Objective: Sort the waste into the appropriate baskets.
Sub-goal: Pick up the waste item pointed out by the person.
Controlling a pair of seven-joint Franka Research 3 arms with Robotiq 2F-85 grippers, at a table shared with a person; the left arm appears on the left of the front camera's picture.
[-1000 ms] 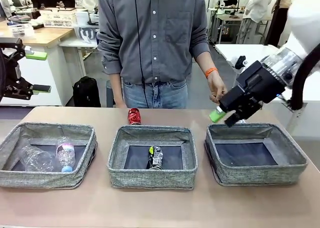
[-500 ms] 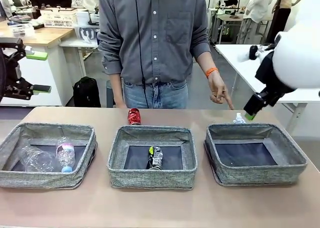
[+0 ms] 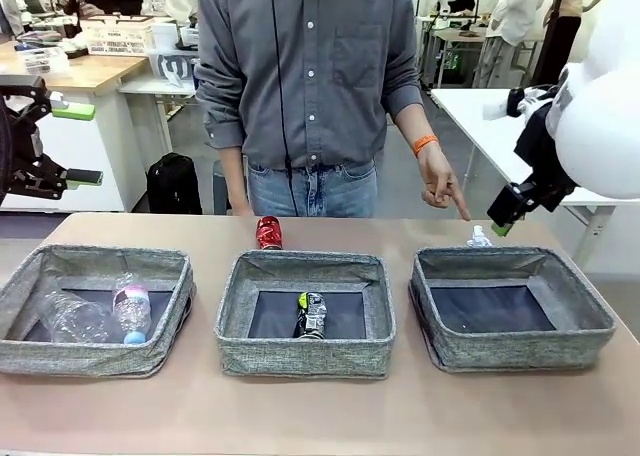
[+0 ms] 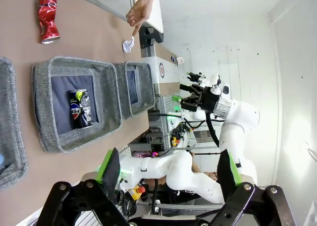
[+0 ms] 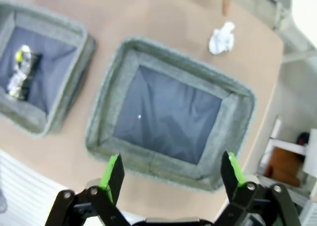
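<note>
Three grey baskets stand in a row. The left basket (image 3: 30, 286) holds a clear bottle (image 3: 72, 319) and a pink-labelled bottle (image 3: 132, 309). In the middle basket (image 3: 300, 361) lies a dark can (image 3: 312, 314); (image 4: 79, 108). The right basket (image 3: 515, 351) holds nothing. A red can (image 3: 268, 232) and a white paper wad (image 3: 479, 238); (image 5: 221, 38) lie on the table behind the baskets. My right gripper (image 3: 508, 216); (image 5: 172, 172) hangs open, high above the right basket (image 5: 104, 122). At the far left, off the table, my left gripper (image 3: 80, 144); (image 4: 168, 169) is open and empty.
A person stands at the far side, one hand (image 3: 440, 186) pointing down at the wad. The tabletop (image 3: 320, 416) in front of the baskets is bare. White tables stand behind the right arm.
My right gripper has moved from high above the right basket's far rim and pulled back to the right. The person's hand now points at the paper wad. The left arm is still.
</note>
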